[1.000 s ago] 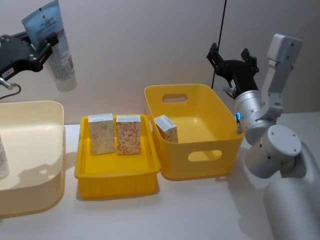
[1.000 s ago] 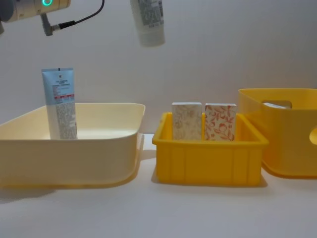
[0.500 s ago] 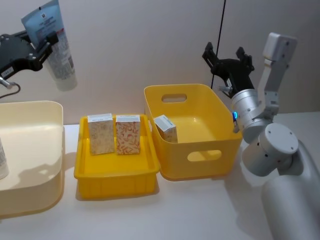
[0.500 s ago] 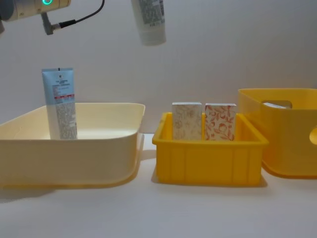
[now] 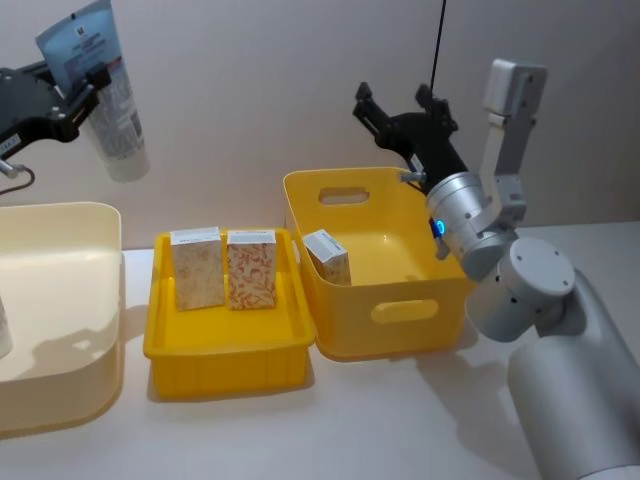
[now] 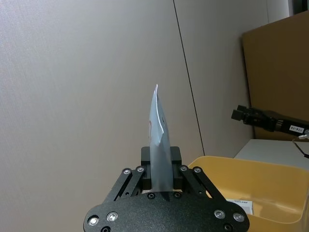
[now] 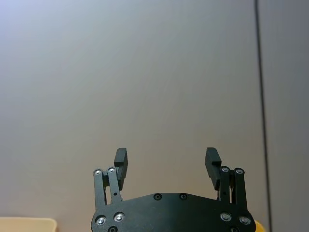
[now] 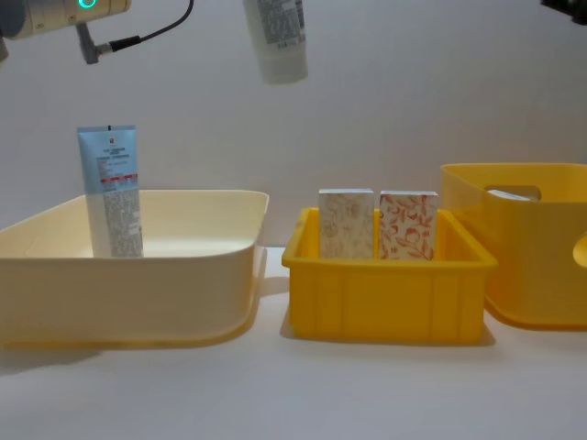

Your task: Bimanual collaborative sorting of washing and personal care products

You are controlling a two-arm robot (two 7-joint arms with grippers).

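High at the upper left, my left gripper (image 5: 85,85) is shut on a pale-blue-and-white squeeze tube (image 5: 105,100), which hangs cap-down in the air (image 8: 275,41); the left wrist view has the tube (image 6: 158,140) edge-on between the fingers. A second tube (image 8: 112,192) stands upright in the cream bin (image 8: 138,293). A beige floral box (image 5: 197,268) and a red-orange floral box (image 5: 251,270) stand side by side in the shallow yellow tray (image 5: 225,365). A third box (image 5: 328,257) leans inside the deep yellow bin (image 5: 400,315). My right gripper (image 5: 400,110) is open and empty, raised above that bin's back rim.
The cream bin (image 5: 100,300), the shallow tray (image 8: 385,302) and the deep bin (image 8: 541,275) stand in a row from left to right on a white table. A plain wall is close behind. My right arm's body (image 5: 530,300) stands just right of the deep bin.
My right arm has swung left, carrying its open gripper from the deep bin's right side to above its back rim. The left gripper and its tube have barely moved.
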